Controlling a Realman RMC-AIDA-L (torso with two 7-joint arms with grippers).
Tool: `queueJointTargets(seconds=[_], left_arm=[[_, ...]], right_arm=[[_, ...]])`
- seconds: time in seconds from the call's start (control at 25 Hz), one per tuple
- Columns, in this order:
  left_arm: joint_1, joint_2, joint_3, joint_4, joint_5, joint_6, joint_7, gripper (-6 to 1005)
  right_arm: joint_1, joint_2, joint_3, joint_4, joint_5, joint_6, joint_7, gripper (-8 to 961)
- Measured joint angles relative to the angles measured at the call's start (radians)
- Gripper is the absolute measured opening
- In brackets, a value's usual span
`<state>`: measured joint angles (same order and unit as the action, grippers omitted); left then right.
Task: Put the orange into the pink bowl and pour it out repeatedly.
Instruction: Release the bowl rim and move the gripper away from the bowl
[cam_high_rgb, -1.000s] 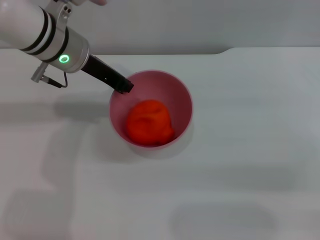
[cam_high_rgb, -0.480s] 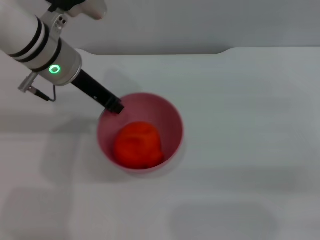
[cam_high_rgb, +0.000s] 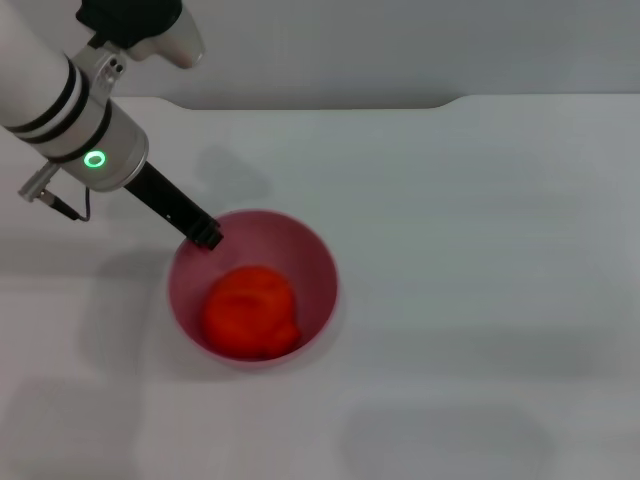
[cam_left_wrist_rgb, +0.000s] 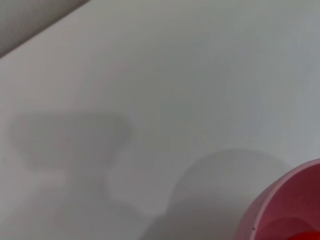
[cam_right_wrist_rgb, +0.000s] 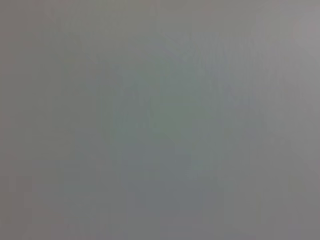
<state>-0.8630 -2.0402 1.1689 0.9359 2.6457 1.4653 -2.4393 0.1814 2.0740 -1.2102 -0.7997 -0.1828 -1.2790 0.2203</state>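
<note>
The pink bowl stands upright over the white table, left of the middle in the head view. The orange lies inside it. My left gripper reaches down from the upper left and is shut on the bowl's far-left rim, one dark finger showing at the rim. In the left wrist view a piece of the bowl's rim and a sliver of the orange show in one corner. My right gripper is out of view; its wrist view shows only flat grey.
The white table spreads wide to the right and front of the bowl. Its far edge runs along the top, with a grey wall behind. The left arm's casts a shadow on the table by the bowl.
My left gripper has carried the bowl with the orange in it toward me and to the left, from the table's middle back area. The orange has stayed inside the bowl.
</note>
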Motion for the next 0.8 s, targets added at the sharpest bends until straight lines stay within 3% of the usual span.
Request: queueJointTargets(seconds=[0.8], left_arm=[[0.031,-0.001,0.063,-0.031,0.024,-0.015,0.0,43]], right_arm=[[0.03,-0.002,-0.013,0.036,-0.003,-0.004,0.004,639]])
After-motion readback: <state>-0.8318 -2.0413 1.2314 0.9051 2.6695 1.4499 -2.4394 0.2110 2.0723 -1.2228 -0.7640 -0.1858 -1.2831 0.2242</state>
